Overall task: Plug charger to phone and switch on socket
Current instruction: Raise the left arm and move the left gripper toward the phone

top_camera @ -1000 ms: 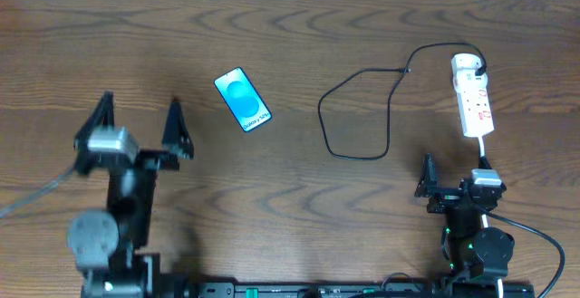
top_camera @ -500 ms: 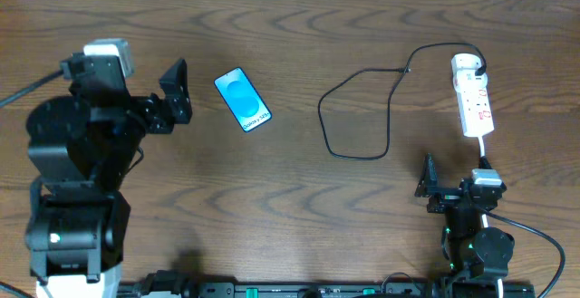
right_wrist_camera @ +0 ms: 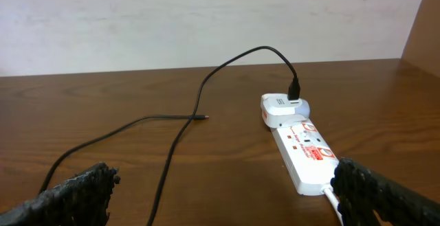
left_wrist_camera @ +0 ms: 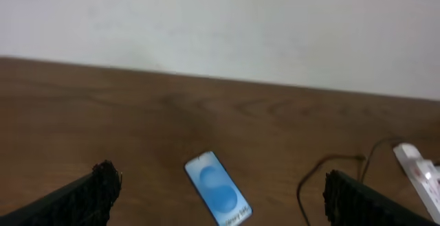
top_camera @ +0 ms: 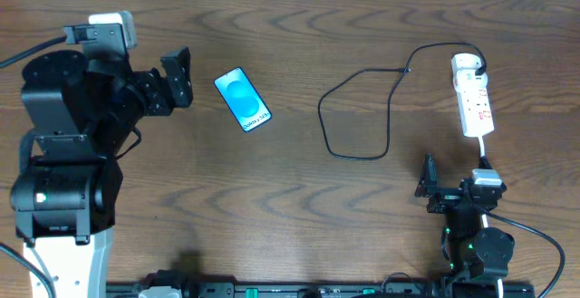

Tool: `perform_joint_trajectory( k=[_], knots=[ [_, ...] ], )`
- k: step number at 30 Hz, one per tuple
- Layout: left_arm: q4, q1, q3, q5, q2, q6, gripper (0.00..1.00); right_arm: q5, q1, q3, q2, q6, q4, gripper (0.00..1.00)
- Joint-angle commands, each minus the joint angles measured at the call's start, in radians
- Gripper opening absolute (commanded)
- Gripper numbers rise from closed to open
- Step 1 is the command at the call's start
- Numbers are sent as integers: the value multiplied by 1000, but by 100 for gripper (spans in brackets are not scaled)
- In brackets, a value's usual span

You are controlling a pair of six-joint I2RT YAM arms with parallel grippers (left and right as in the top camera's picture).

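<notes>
The phone [top_camera: 243, 100] is laid flat on the tabletop [top_camera: 272, 207], left of centre and towards the far side. Its blue screen is turned up and its long side is set on a slant. The left pincer [left_wrist_camera: 220, 178] is held above the tabletop just to the left of the phone, without touching it. Its two fingers are spread wide apart and nothing is held between them. In the left wrist view the phone is seen low in the gap between the two fingers.

The socket [top_camera: 475, 103] is placed at the right side of the tabletop, with its length running from near to far. The white plug head [top_camera: 466, 62] of the charger [top_camera: 320, 115] is seated at the far end of the socket. From there the black cable is led to the left and laid in a wide loop on the tabletop between socket and phone. The connector tip [right_wrist_camera: 205, 118] is left lying free on the wood, well apart from the phone. Red marks are seen on the socket, but the position of its switches cannot be told.

The right pincer [right_wrist_camera: 225, 176] is held low at the near right, near the near end of the socket. Its fingers are parted wide and nothing is gripped.
</notes>
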Motion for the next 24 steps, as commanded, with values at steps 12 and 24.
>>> perform_joint_trajectory(
  k=[12, 24],
  knots=[
    [-82, -3, 21, 23, 9, -117, 97, -3, 7, -2, -8, 10, -3, 99],
    [-90, -82, 45, -180, 130, -327, 96, -3, 7, -2, -8, 10, -3, 99]
  ],
)
